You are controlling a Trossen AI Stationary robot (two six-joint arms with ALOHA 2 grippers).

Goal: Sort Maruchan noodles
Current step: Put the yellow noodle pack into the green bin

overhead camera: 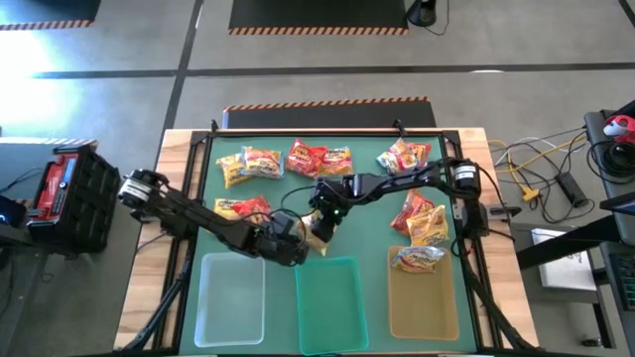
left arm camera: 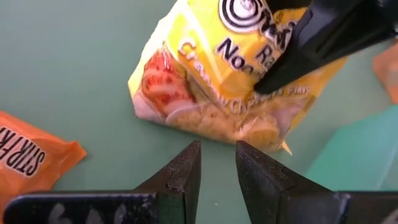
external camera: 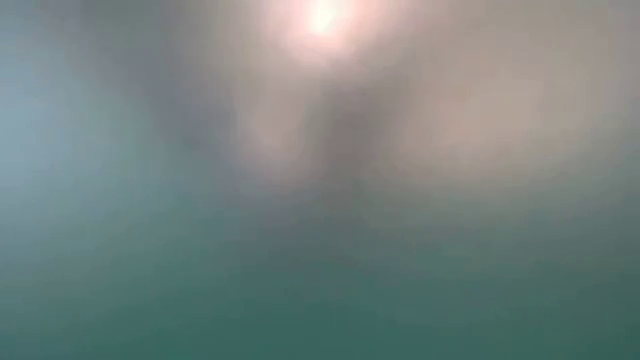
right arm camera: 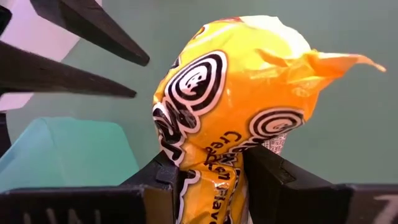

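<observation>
Maruchan packet (right arm camera: 227, 106) — yellow, standing on end, long axis rising out of my right gripper (right arm camera: 214, 180), which pinches its lower edge just behind the teal tray (overhead camera: 332, 293). My left gripper (left arm camera: 217, 168) — narrowly parted, holding nothing — points at it.

A yellow noodle packet (right arm camera: 230, 99) bears black-and-white spiral rings and black lettering, its far corner seemingly orange.
</observation>
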